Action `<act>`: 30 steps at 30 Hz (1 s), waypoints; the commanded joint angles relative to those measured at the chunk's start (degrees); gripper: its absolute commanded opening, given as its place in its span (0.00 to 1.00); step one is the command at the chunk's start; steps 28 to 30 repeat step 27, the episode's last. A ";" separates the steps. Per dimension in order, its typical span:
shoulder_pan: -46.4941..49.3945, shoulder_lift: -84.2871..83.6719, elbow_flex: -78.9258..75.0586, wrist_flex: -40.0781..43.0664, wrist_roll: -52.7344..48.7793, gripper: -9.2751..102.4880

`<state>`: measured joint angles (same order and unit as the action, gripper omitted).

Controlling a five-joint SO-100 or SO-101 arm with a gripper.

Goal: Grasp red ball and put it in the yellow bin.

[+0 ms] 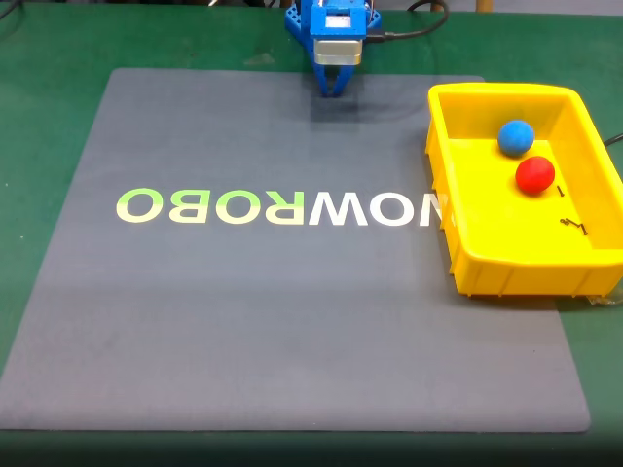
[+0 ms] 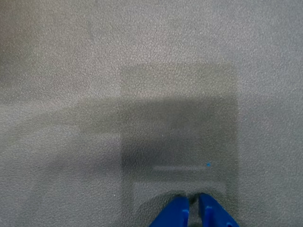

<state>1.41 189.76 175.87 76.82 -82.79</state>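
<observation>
Already, the red ball (image 1: 534, 175) is seen lying inside the yellow bin (image 1: 506, 268) at the right of the fixed view, just near of a blue ball (image 1: 516, 137). At the far edge of the grey mat (image 1: 292, 321), the blue jaws are held nearly closed on nothing, with the gripper (image 2: 193, 204) above bare mat.

The arm (image 1: 331, 29) is cut off at the top edge of the fixed view. The yellow bin (image 1: 467, 243) runs off the right edge. In the wrist view the pincer (image 2: 193, 204) is cut off at the bottom.
</observation>
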 commanded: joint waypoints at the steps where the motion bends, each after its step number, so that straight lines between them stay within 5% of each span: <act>1: -0.35 0.79 1.85 0.09 -0.35 0.08; 30: -0.09 0.79 1.85 0.26 -0.88 0.08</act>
